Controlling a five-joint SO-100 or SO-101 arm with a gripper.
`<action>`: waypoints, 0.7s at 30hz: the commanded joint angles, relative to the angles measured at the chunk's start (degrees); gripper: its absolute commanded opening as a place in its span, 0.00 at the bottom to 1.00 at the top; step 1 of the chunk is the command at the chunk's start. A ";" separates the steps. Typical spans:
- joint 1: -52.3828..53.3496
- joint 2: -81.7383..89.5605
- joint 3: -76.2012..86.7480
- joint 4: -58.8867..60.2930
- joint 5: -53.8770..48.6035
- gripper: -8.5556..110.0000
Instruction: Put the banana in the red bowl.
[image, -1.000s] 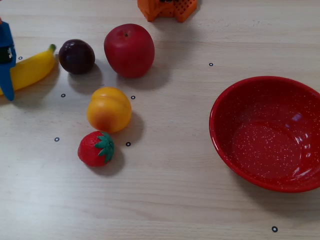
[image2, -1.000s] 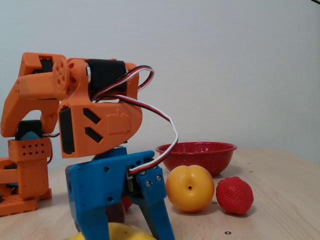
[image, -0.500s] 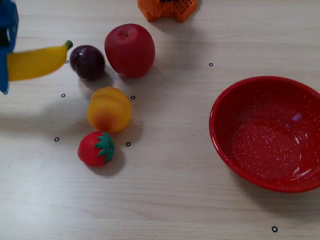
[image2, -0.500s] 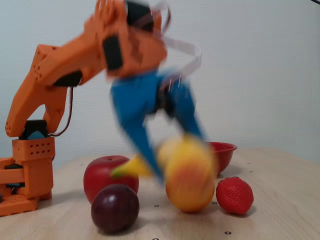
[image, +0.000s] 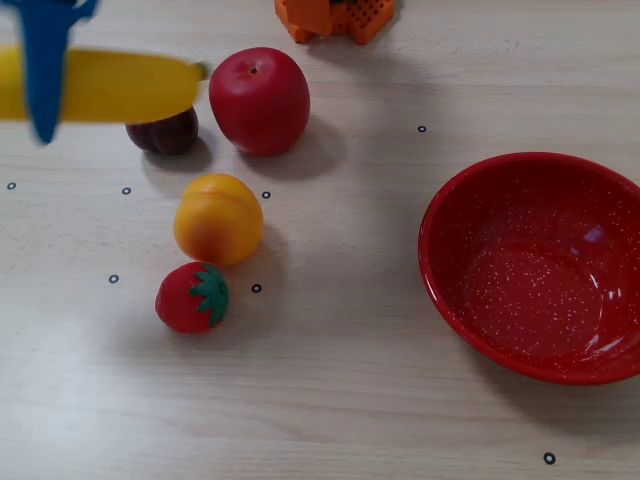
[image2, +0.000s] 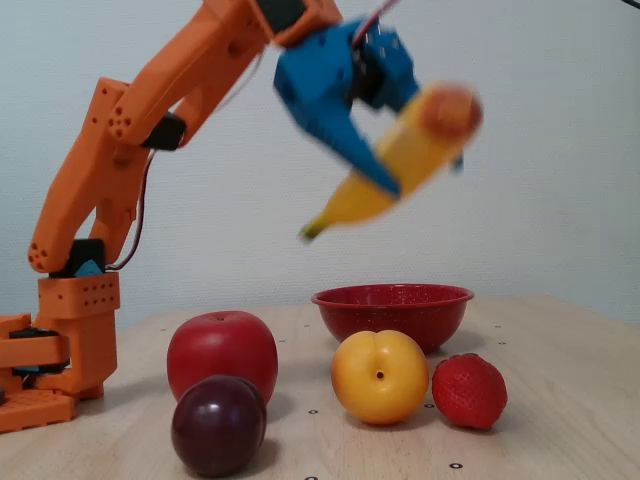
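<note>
The yellow banana (image: 120, 88) (image2: 400, 160) hangs high above the table, held in my blue gripper (image: 45, 90) (image2: 405, 170), which is shut on it. In the top-down fixed view it floats at the upper left, over the dark plum. From the side its green stem points down-left and its orange end up-right. The red bowl (image: 470, 300) (image2: 392, 300) stands empty, at the right in the top-down view and behind the fruits in the side view, well away from the gripper.
A red apple (image: 259, 100) (image2: 222, 355), dark plum (image: 165, 132) (image2: 218, 425), yellow-orange peach (image: 218, 220) (image2: 380, 377) and strawberry (image: 192, 297) (image2: 469, 391) sit on the wooden table. The orange arm base (image: 335, 15) (image2: 60, 340) stands at the far edge.
The gripper has lifted the banana from the table, high into the air, and carried it rightward over the plum. The plum shifted slightly.
</note>
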 joint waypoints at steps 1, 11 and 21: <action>7.29 11.25 -9.23 4.31 -6.24 0.07; 32.52 13.71 -7.03 4.83 -27.95 0.07; 47.29 5.19 -4.39 5.80 -38.41 0.07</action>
